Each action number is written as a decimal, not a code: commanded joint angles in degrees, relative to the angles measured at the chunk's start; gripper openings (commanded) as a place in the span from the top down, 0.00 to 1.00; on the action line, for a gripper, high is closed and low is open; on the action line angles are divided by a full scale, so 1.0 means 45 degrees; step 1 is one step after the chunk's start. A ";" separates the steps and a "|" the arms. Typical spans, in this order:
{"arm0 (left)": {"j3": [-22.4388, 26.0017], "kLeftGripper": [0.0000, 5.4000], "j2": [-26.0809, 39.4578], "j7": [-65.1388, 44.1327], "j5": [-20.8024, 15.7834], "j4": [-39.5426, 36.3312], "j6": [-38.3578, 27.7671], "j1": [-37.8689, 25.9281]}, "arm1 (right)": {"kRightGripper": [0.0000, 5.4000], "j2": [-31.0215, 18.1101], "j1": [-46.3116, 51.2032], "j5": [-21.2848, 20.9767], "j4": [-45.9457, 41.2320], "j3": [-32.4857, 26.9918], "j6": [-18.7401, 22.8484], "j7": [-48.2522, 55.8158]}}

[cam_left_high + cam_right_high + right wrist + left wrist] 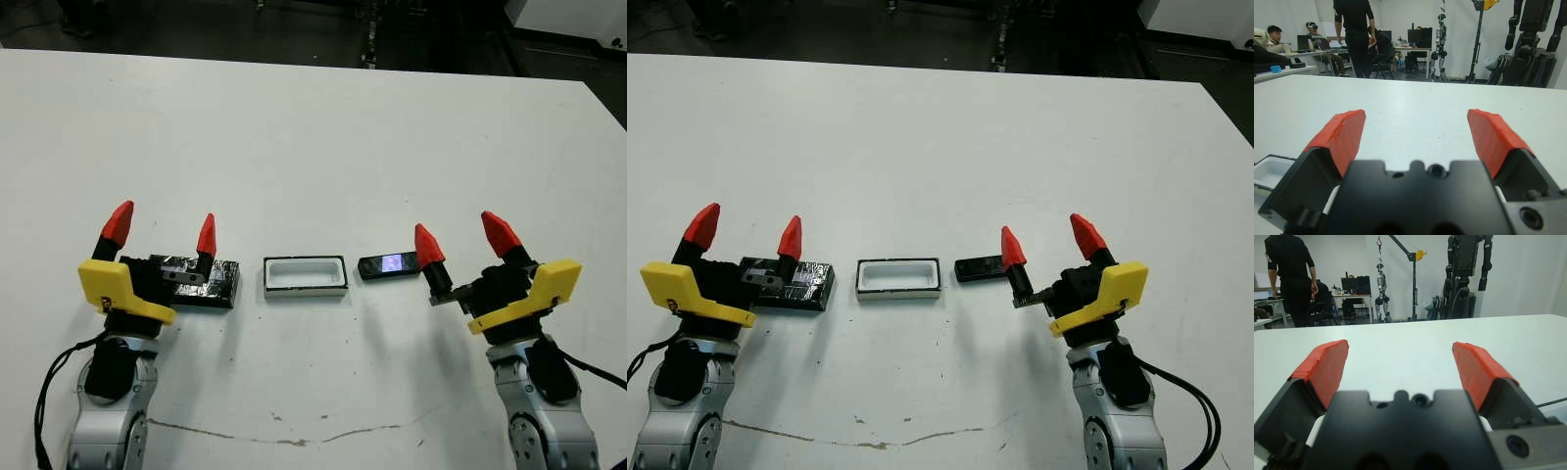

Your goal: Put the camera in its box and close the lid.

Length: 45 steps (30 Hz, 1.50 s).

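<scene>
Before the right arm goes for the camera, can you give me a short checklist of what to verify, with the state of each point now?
1. Right tool open: ok, its red fingers stand well apart.
2. Right tool empty: ok, nothing sits between the fingers.
3. Camera free to pick: ok, it lies flat on the table beside the box, with the right tool's inner finger just at its end.
4. Box ready: ok, its hollow faces up and is empty.
5. Lid out of the way: ok, it lies on the other side of the box, apart from it, under the left tool.
6. Left tool open and empty: ok.
</scene>
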 commanded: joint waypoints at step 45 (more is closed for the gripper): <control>-0.0085 0.00 0.0068 0.0093 0.0427 0.0119 -0.0133 0.0017 | 0.00 -0.6655 -1.3374 -0.1480 1.1157 0.3713 0.0712 1.5462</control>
